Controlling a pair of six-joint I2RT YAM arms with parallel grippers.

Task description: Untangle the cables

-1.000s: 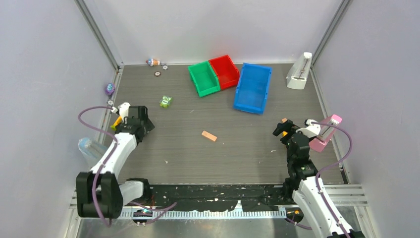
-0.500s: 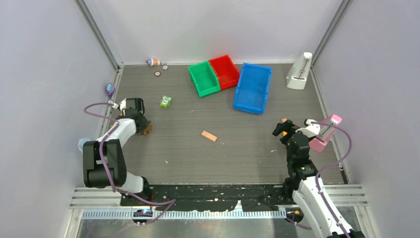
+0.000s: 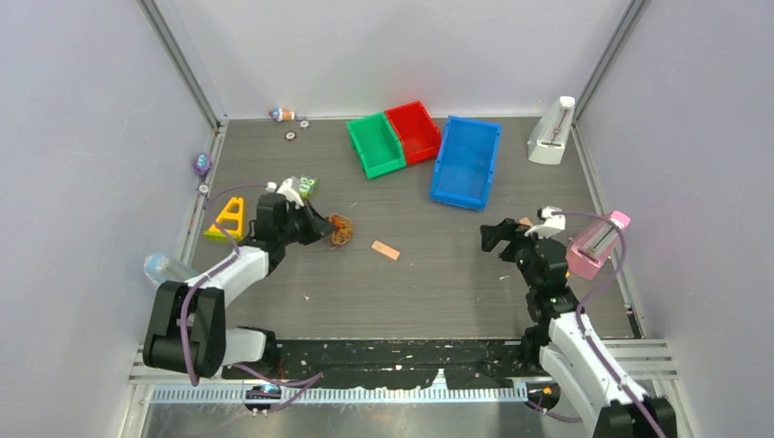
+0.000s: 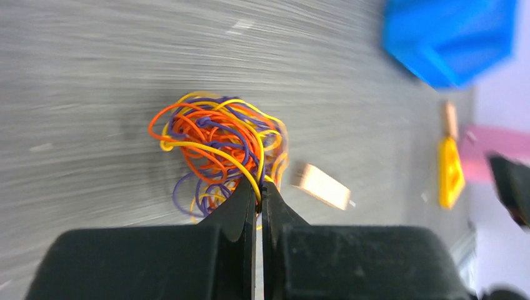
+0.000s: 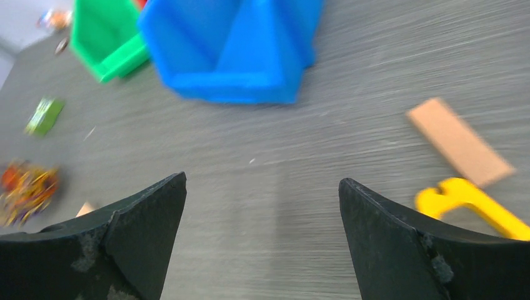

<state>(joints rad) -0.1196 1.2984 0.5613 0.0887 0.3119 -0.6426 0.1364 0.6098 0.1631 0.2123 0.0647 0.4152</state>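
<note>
No legible text, label, brand, number or sign anywhere; small items too blurred.

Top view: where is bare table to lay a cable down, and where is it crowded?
Bare table lies between the tan block and the right gripper, in front of the blue bin, and along its near edge. Crowded: around the cables at the left gripper, and by the green bin.

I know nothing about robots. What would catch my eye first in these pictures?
First, the bright knot of yellow, orange and purple cables left of centre on the table, with the left gripper pinched shut on a strand. Next, the green bin, red bin and blue bin side by side toward the far edge. The right gripper hangs open on the right.
</note>
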